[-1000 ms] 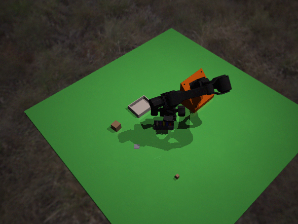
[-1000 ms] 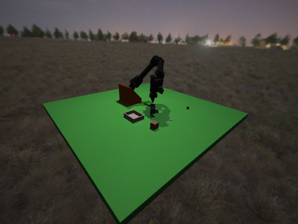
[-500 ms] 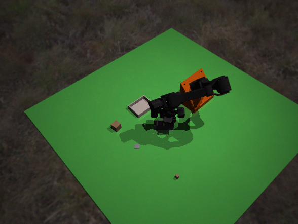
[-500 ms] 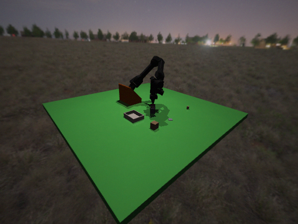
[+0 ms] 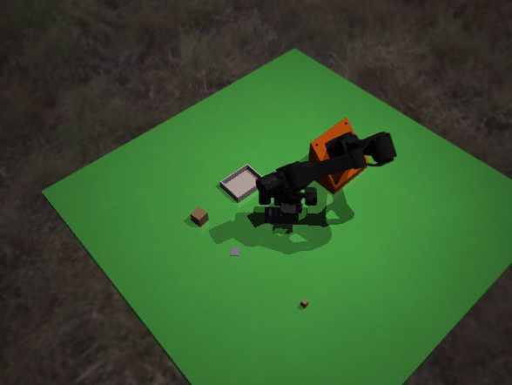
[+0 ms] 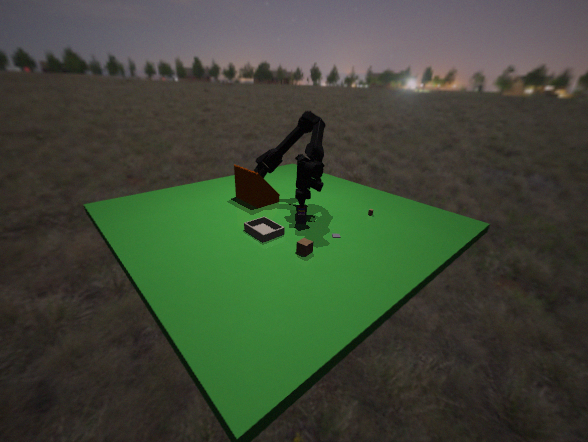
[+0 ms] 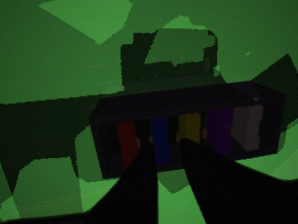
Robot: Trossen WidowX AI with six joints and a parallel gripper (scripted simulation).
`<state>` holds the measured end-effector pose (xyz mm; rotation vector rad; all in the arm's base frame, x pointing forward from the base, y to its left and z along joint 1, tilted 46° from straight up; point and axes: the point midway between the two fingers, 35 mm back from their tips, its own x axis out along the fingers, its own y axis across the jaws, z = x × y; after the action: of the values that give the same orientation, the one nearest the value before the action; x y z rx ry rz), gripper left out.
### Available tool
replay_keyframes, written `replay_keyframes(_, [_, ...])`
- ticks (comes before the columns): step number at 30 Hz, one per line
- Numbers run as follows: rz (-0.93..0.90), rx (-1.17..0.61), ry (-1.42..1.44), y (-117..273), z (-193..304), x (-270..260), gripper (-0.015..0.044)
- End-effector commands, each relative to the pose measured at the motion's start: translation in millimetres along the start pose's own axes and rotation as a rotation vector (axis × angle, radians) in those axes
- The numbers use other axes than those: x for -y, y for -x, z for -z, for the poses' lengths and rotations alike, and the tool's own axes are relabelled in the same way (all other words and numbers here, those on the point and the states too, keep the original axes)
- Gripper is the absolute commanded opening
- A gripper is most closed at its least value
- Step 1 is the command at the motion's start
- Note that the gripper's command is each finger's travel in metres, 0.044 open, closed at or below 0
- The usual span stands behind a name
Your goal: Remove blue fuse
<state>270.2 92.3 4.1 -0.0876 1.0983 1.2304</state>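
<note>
The dark fuse block [image 5: 282, 220] [image 6: 300, 220] [image 7: 190, 98] stands on the green mat under the gripper. In the wrist view the blue fuse [image 7: 160, 131] sits in it, between the red fuse [image 7: 126, 140] and the yellow fuse [image 7: 191, 128]; purple and white fuses follow. My gripper [image 6: 301, 204] [image 7: 166, 148] points down over the block, fingers slightly parted and empty. In the wrist view its tips lie either side of the blue fuse, the right tip overlapping the yellow fuse; their height above the fuses is hard to judge. The pale tray [image 5: 239, 184] [image 6: 263, 229] is empty.
A larger brown cube [image 5: 199, 216] [image 6: 304, 247], a thin grey tile [image 5: 235, 252] [image 6: 336, 236] and a small brown cube [image 5: 304, 303] [image 6: 370, 212] lie on the mat. The orange wedge [image 5: 337, 129] [image 6: 252, 188] stands at the arm's base. The arm partly overhangs the tray's side in the top view.
</note>
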Motion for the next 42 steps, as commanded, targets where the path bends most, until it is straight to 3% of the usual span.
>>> replay_keyframes(1, [-0.008,0.004,-0.009,-3.5,1.0,-1.9,0.0072])
replay_keyframes(33, [-0.008,0.004,-0.009,-13.5,1.0,-2.1,0.0072])
replay_keyframes(42, [-0.003,-0.001,-0.003,-12.8,1.0,-1.1,0.0012])
